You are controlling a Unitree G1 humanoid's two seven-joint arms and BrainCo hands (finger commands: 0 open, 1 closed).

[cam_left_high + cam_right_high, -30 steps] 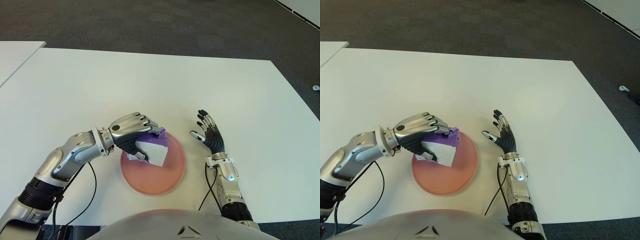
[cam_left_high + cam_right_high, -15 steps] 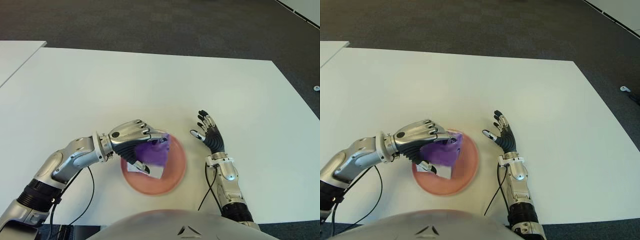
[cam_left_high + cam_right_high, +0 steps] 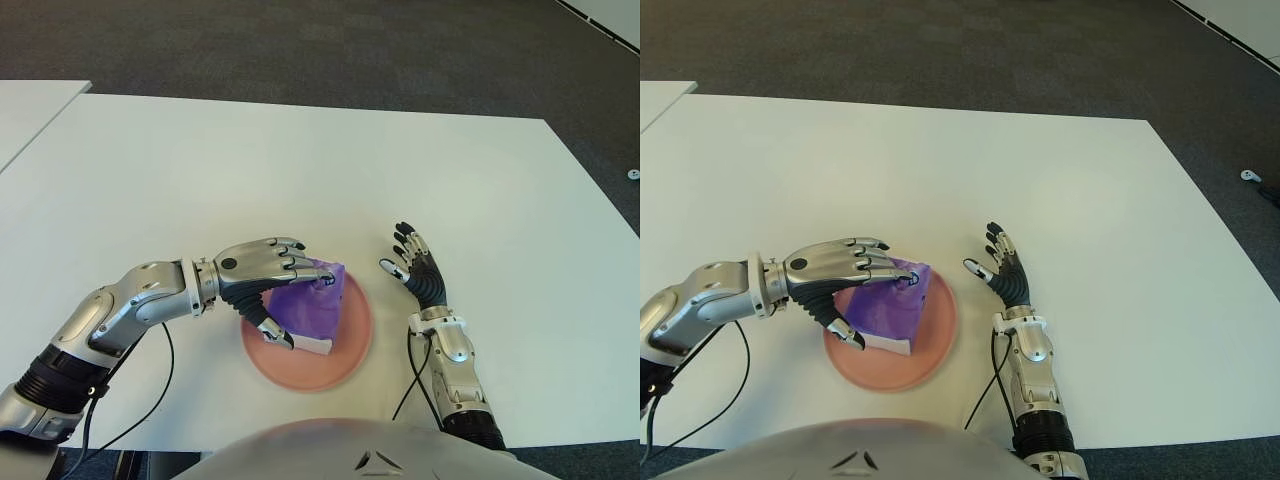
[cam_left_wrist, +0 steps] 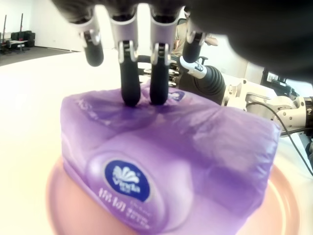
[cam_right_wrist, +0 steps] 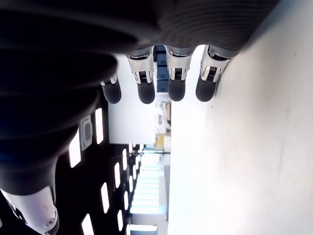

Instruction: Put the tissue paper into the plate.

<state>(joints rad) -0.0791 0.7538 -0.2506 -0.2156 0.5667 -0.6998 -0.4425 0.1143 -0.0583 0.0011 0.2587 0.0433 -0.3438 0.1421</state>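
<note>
We see the left hand [image 3: 262,283] half open — fingertips [image 4: 129,96] touching the purple plastic-wrapped tissue pack [image 3: 308,306] lying in the round pink plate [image 3: 352,338]; the right hand [image 3: 415,267] is spread wide beside the plate.

left robot hand [image 3: 268,285] reaches forward, fingers extended; right robot hand [image 3: 415,266] fingers spread.

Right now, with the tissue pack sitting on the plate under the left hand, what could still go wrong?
1. Two fingers of the left hand rest on the soft purple tissue pack; lifting away could snag the wrapper and drag the pack.
2. The pack shows toward the pink plate's far side, with the thumb by its lower corner, so a forward push may tip it off.
3. The open right hand shows beside the plate, to its right, not steadying it.
</note>
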